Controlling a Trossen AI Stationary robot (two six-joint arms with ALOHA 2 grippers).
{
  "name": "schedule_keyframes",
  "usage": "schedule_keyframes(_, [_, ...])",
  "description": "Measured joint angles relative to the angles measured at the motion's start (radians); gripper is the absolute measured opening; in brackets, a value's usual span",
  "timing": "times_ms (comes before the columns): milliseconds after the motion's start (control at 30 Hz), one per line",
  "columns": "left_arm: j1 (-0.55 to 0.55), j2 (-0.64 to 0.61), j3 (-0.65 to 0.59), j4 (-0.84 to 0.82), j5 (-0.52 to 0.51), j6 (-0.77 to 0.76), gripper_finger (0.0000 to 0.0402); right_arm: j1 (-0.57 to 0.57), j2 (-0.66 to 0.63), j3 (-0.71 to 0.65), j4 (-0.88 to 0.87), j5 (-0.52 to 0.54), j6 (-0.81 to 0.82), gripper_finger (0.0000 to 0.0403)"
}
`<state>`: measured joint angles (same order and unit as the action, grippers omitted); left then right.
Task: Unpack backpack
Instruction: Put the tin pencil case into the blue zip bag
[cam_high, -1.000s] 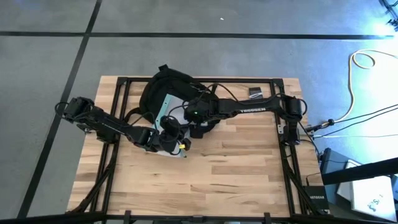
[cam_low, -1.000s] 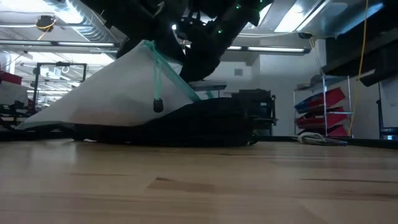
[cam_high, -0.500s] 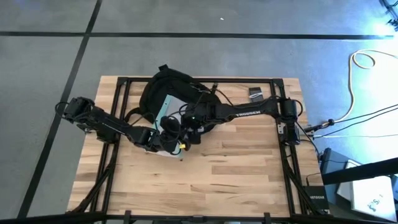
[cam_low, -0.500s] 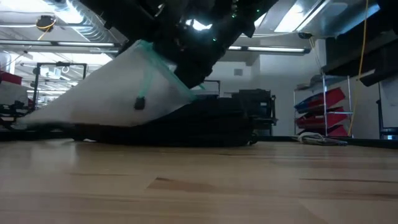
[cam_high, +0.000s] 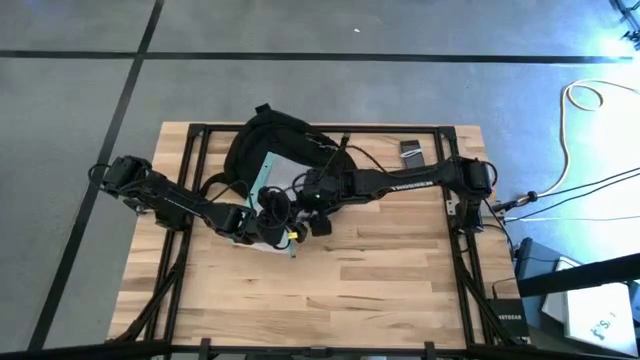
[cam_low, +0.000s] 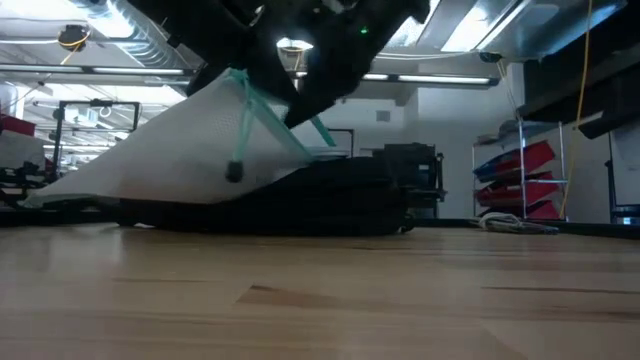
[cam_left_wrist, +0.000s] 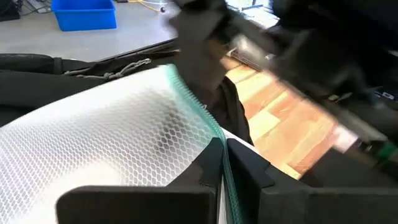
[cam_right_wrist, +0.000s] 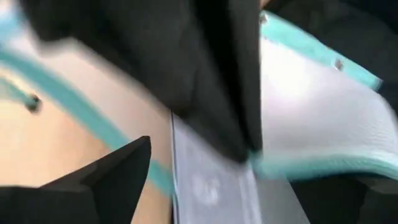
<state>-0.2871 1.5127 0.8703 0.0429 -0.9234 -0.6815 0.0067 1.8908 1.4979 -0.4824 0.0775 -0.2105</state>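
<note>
Table (cam_high: 380, 290): 1 backpack (cam_high: 262, 138) (1 pouch (cam_low: 170, 150))

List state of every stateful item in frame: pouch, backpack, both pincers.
Mesh zip pouch: lifted at its teal edge, tilted, far end resting on the backpack.
Backpack: lying flat on the table, pouch partly over it.
Left pincer: shut on the pouch's teal edge.
Right pincer: close beside the left one at the pouch; grip unclear.
</note>
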Motion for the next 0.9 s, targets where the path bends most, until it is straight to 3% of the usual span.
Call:
schedule_keyframes(267, [0.001,0.0,0.0,-0.003,0.0,0.0,0.0006,0.13,-0.059,-0.001,-0.254,0.28,-0.035,0.03])
schedule_keyframes(400, [0.001,0.0,-0.001,-0.001,-0.001,0.0,0.0006,0.198,-0.045,-0.064,-0.246,0.442,-0.122,0.0299])
schedule_keyframes(500, [0.001,0.0,-0.001,-0.002,-0.001,0.0,0.0006,0.236,-0.031,-0.131,-0.158,0.616,-0.15,0.0299])
schedule_keyframes(567, [0.001,0.0,-0.001,-0.002,-0.001,0.0,0.0006,0.246,-0.034,-0.176,-0.072,0.669,-0.163,0.0299])
schedule_keyframes(800, [0.001,0.0,-0.001,-0.002,-0.004,0.0,0.0006,0.241,-0.033,-0.368,0.339,0.702,-0.261,0.0289])
schedule_keyframes(900, [0.001,0.0,-0.001,-0.002,-0.004,0.0,0.0006,0.242,-0.032,-0.41,0.438,0.723,-0.295,0.027])
